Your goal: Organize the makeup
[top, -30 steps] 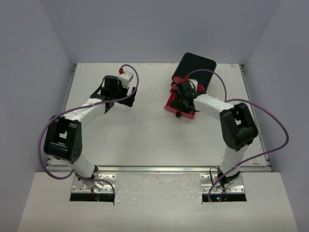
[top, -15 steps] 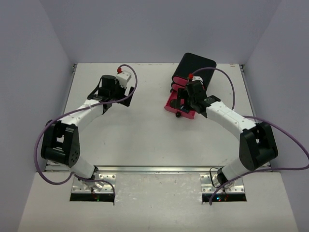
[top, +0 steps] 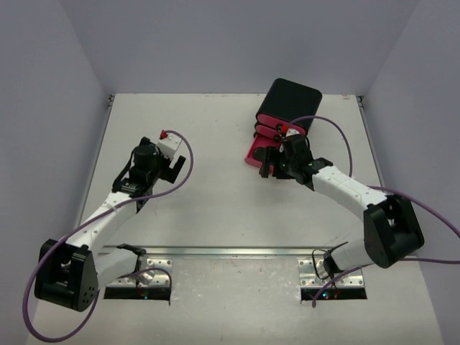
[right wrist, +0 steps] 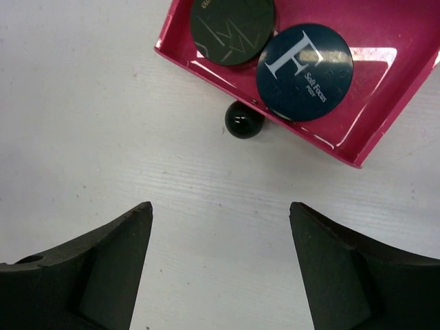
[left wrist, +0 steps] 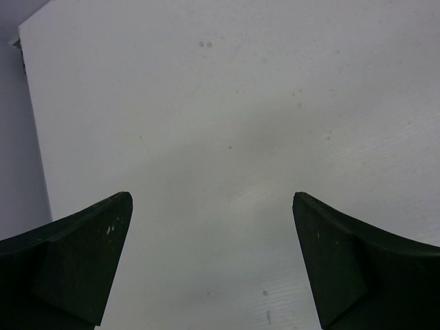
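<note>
Where the top camera looks down, the left gripper [top: 175, 169] hangs over bare table [top: 215, 208], well left of the work. The right gripper [top: 272, 164] sits at the front of the pulled-out pink drawer [top: 252, 157], the lowest one in the black box [top: 291, 102]. Counted here: one box, one drawer out, and what look like two shut drawer fronts [top: 272, 126] above it. One dark round compact can be made out in the drawer from this height.

In the left wrist view, both fingers [left wrist: 75, 261] stand wide apart with only white table between them.

In the right wrist view, the right gripper's jaws are likewise spread and pinch nothing. They sit just short of the drawer's single black knob [right wrist: 244, 120]. Two pieces of makeup lie in the drawer side by side: one black round compact [right wrist: 232, 26] and one blue compact [right wrist: 304, 72] with a white "F". The blue one lies against the front wall. No palettes or pencils show in any view.

The step in hand looks like shutting that drawer. To do it well, I judge, press the knob or front wall squarely along the slide. Go slowly, so the box does not skid and the compacts stay inside the rim.
</note>
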